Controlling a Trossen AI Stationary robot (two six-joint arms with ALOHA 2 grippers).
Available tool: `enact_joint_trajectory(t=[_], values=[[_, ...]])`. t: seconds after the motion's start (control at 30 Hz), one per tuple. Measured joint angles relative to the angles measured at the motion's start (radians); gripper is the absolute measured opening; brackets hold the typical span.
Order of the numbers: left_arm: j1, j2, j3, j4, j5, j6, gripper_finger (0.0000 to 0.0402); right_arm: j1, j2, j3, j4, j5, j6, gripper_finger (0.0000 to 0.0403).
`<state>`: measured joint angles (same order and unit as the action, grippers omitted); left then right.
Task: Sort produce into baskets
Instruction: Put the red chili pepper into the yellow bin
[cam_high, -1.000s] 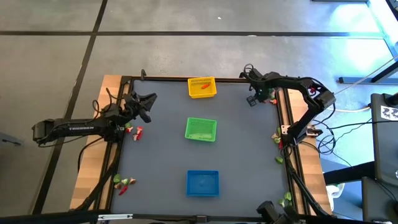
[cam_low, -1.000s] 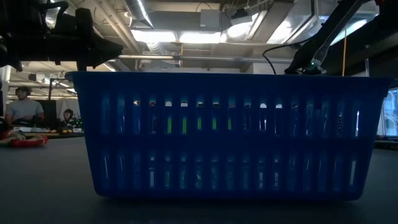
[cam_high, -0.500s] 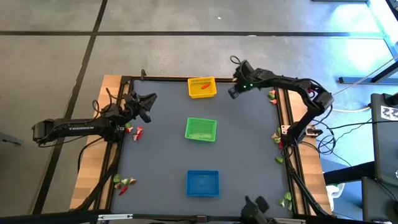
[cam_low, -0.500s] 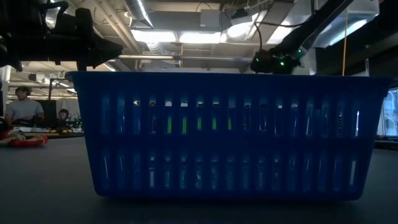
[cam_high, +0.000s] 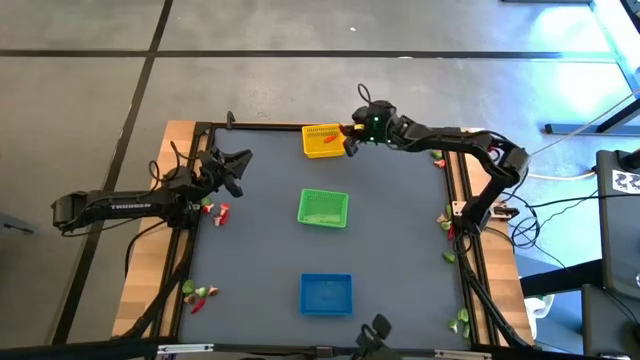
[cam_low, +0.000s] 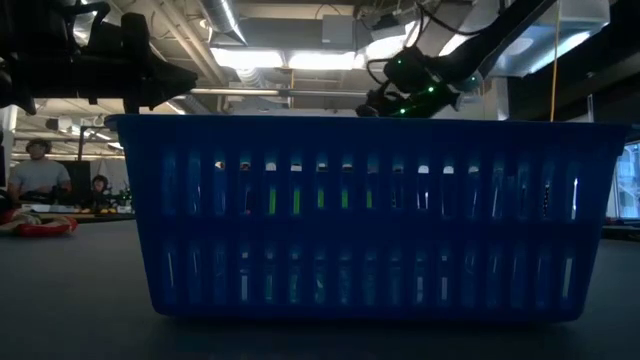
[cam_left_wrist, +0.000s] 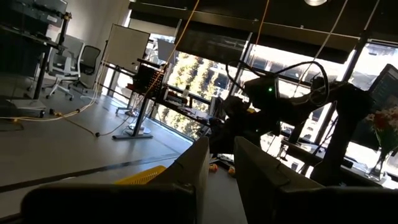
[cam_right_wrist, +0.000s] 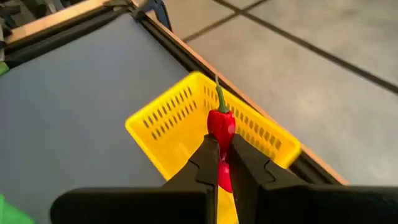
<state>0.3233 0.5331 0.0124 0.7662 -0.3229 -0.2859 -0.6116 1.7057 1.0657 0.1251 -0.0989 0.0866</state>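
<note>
My right gripper hangs over the near right corner of the yellow basket at the table's far edge, shut on a red chili pepper with a green stem. An orange-red piece lies inside the yellow basket. The green basket stands mid-table and the blue basket near the front edge. My left gripper waits at the far left, raised, its fingers a little apart with nothing between them. My right gripper pinches the pepper's lower body between its two fingers. The fingers slant down from the table's right toward the basket and lie along the pepper. The pepper's upper body and stem stick out past the fingertips, lifted clear above the basket.
Loose produce lies along the left edge and front left, and along the right rail. In the low view the blue basket blocks most of the table.
My right gripper has swung from the table's far right corner toward the left along the far edge, rising clearly and tipping from pointing steeply down to a shallow slant, and now stands at the yellow basket.
</note>
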Motion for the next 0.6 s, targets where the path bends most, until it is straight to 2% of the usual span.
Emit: enact_joint_trajectory(t=[0.2,0.6], values=[[0.0,0.0,0.0,0.0,0.0,0.004,0.0072,0.025,0.087,0.0,0.107,0.0,-0.014,0.0024],[0.0,0.0,0.0,0.0,0.0,0.005,0.0072,0.023,0.19,0.0,0.109,0.001,-0.014,0.0024]])
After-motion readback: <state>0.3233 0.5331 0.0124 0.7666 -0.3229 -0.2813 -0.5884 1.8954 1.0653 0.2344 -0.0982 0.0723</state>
